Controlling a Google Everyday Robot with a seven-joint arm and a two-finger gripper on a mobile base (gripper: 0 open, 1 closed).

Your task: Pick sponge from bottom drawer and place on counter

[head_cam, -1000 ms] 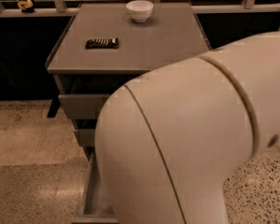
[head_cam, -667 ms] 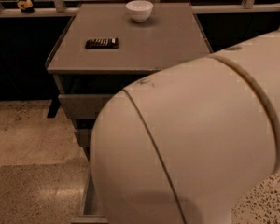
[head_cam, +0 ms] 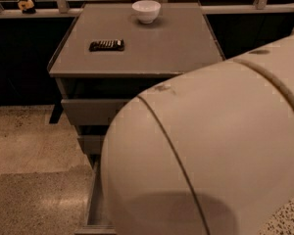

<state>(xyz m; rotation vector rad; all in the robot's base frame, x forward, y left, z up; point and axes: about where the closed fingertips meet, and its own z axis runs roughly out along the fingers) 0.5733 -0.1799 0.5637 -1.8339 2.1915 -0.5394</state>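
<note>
The counter [head_cam: 157, 48] is the flat grey top of the drawer cabinet, in the upper middle of the camera view. The bottom drawer [head_cam: 94, 207] stands pulled out at the lower left; only its left wall and rim show. My large white arm housing [head_cam: 210, 151] fills the lower right and covers the inside of the drawer. The sponge is hidden. My gripper is out of view behind the arm.
A white bowl [head_cam: 146, 11] stands at the back of the counter. A dark bar with pale markings [head_cam: 107, 45] lies on its left part. Two shallower drawers [head_cam: 90, 112] show, partly open, above the bottom one. Speckled floor lies to the left.
The arm housing has shifted slightly right across the view and now covers a little less of the cabinet front. The bowl and the dark bar have not moved.
</note>
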